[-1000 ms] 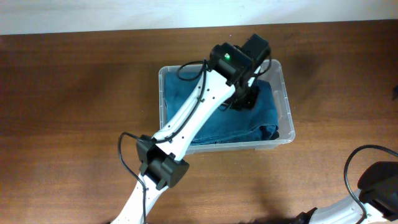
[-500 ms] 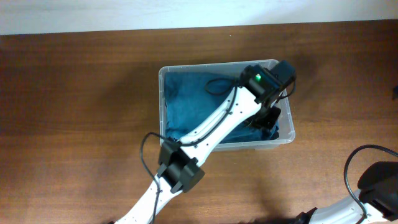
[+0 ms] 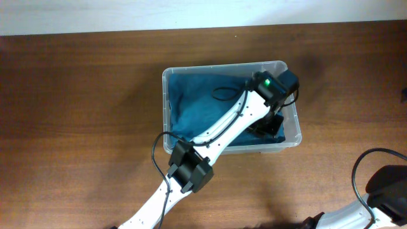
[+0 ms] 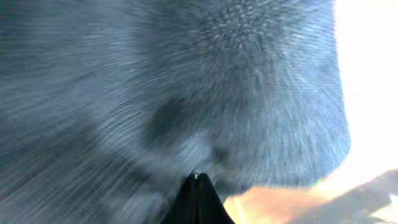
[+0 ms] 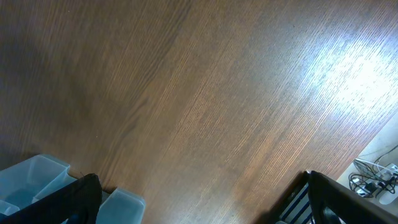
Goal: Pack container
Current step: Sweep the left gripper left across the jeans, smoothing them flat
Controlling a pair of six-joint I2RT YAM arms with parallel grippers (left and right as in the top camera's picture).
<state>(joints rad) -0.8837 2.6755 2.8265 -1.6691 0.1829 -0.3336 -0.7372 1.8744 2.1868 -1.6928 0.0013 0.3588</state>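
Container (image 3: 222,67) sits mid-worktop (image 3: 76,114), toward the far edge, with blue cloth (image 3: 197,105) covering its floor. Left claw (image 3: 272,122) reaches down into its right near corner, and the wrist view shows the fingers (image 4: 199,202) closed to a single point against the cloth (too blurred to tell whether a fold is pinched). Right claw (image 5: 199,202) hovers over bare wood, jaws spread wide
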